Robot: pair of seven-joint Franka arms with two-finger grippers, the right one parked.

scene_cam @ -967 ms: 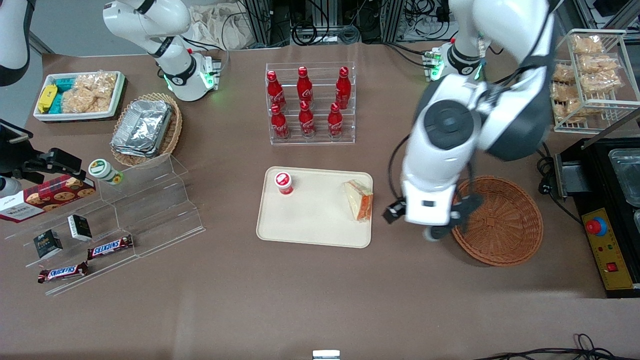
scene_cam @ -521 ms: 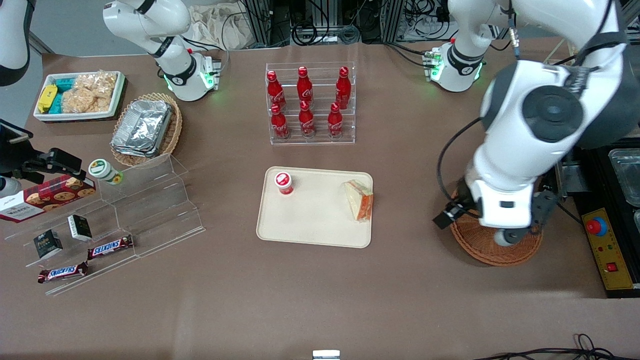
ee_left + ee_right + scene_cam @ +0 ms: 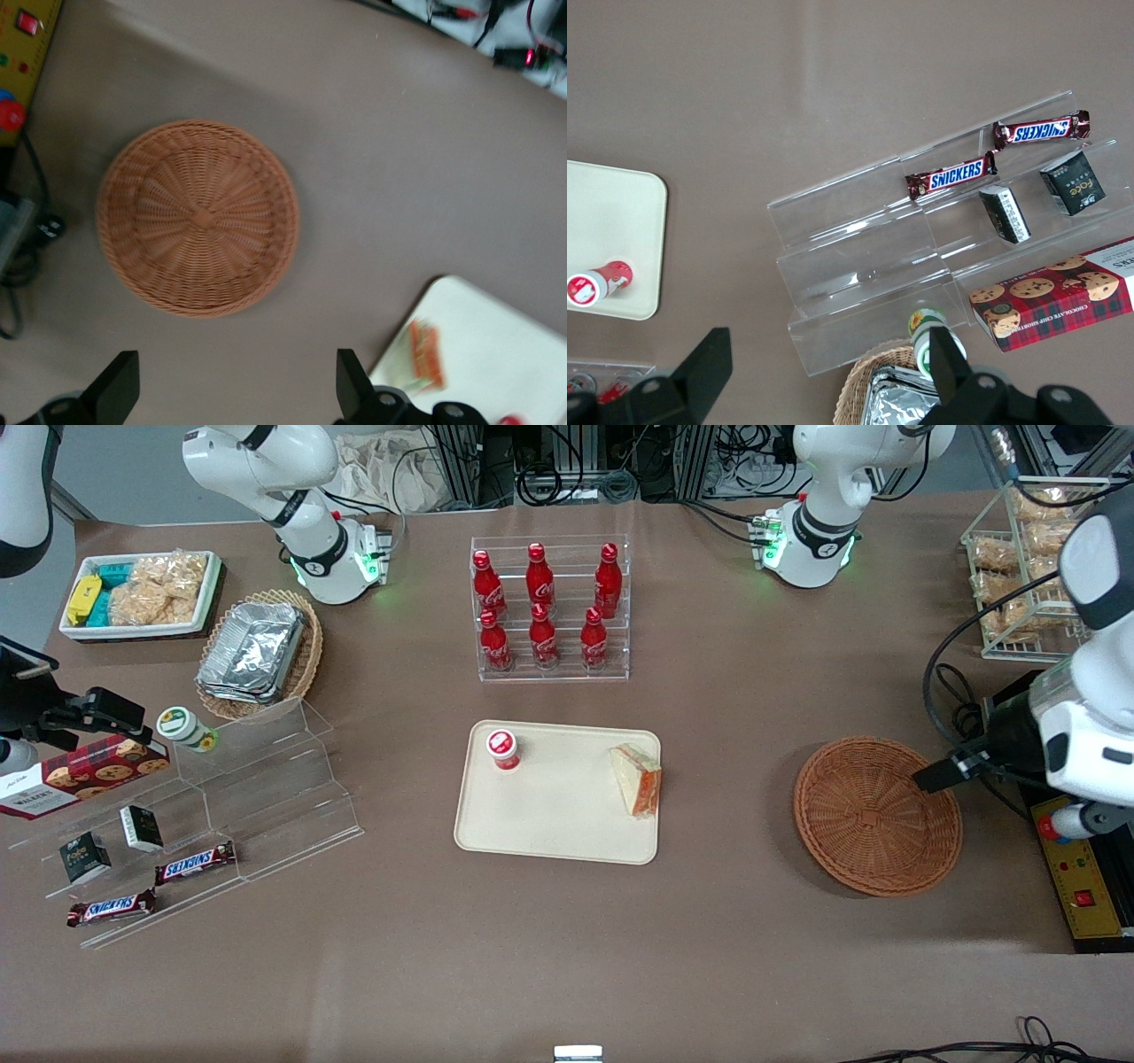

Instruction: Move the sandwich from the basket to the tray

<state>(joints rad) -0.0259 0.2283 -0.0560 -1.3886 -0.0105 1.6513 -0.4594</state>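
The sandwich, a pale wedge with an orange-red edge, lies on the cream tray at the tray end nearest the basket. The round reddish-brown wicker basket holds nothing. My left gripper hangs high above the table edge at the working arm's end, past the basket and away from the tray. In the left wrist view the gripper is open and holds nothing, with the basket, the sandwich and a corner of the tray below it.
A small red-capped bottle stands on the tray. A rack of red cola bottles is farther from the camera. A yellow control box and a wire snack rack lie near the gripper. Acrylic steps stand toward the parked arm's end.
My left arm has swung from beside the tray, over the basket, to the table edge at the working arm's end. The sandwich stays still on the tray.
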